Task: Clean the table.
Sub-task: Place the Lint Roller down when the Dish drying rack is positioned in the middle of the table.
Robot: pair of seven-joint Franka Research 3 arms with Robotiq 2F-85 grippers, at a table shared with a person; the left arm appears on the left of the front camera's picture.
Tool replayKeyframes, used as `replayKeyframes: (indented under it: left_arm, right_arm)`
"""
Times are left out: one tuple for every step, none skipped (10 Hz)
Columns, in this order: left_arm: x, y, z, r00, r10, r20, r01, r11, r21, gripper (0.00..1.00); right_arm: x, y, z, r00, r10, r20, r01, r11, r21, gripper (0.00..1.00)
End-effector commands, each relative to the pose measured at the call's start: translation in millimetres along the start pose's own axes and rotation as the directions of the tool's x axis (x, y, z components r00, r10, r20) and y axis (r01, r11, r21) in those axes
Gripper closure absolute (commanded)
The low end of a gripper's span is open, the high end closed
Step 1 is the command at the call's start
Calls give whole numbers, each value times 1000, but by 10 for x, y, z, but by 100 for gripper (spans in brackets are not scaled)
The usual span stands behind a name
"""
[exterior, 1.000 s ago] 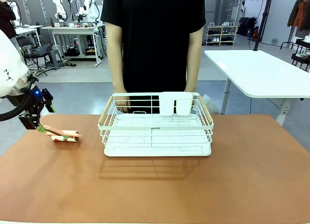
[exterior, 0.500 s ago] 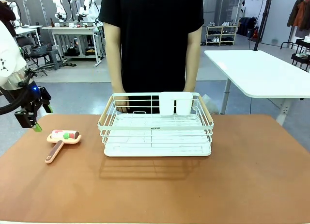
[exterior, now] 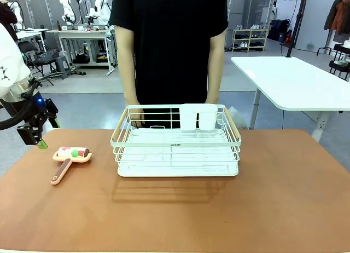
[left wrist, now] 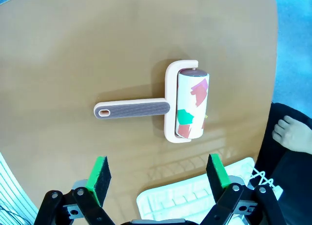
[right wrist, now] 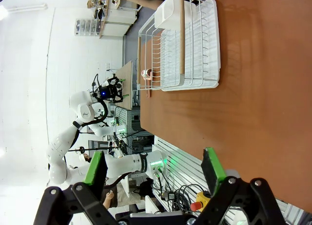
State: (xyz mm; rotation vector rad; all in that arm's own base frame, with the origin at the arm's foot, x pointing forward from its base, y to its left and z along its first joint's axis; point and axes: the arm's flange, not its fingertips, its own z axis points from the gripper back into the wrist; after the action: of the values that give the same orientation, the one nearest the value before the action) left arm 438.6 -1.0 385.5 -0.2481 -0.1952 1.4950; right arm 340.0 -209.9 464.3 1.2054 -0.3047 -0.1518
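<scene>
A pink lint roller (exterior: 70, 156) with coloured scraps on its drum lies flat on the reddish-brown table (exterior: 175, 214), left of the rack. My left gripper (exterior: 48, 133) hangs open and empty just above and to the left of it. In the left wrist view the lint roller (left wrist: 185, 105) lies on the table (left wrist: 73, 54) ahead of the spread green pads (left wrist: 99, 175), untouched by them. My right gripper (right wrist: 154, 167) is open and empty above the table (right wrist: 243, 103), far from the roller.
A white wire rack (exterior: 176, 141) with two white cups stands at the table's middle back. A person in black stands behind it, both hands hanging at the sides. A white-topped table (exterior: 295, 80) stands off to the back right.
My left gripper has let go of the lint roller's handle. The roller has dropped flat onto the table and stayed still since.
</scene>
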Motion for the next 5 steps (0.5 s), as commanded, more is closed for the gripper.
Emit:
replayKeyframes:
  left_arm:
    - [4, 6, -2, 1000, -6, 0, 6, 1000, 0, 0]
    - [4, 6, -2, 1000, -6, 0, 6, 1000, 0, 0]
    - [4, 6, -2, 1000, -6, 0, 6, 1000, 0, 0]
    - [4, 6, -2, 1000, -6, 0, 6, 1000, 0, 0]
    - [4, 6, -2, 1000, -6, 0, 6, 1000, 0, 0]
  right_arm:
    - [-25, 17, 4, 1000, 20, 6, -20, 1000, 12, 0]
    - [-25, 17, 4, 1000, 20, 6, -20, 1000, 12, 0]
    - [-25, 17, 4, 1000, 20, 6, -20, 1000, 12, 0]
    - [-25, 17, 4, 1000, 20, 6, -20, 1000, 12, 0]
    - [-25, 17, 4, 1000, 20, 6, -20, 1000, 12, 0]
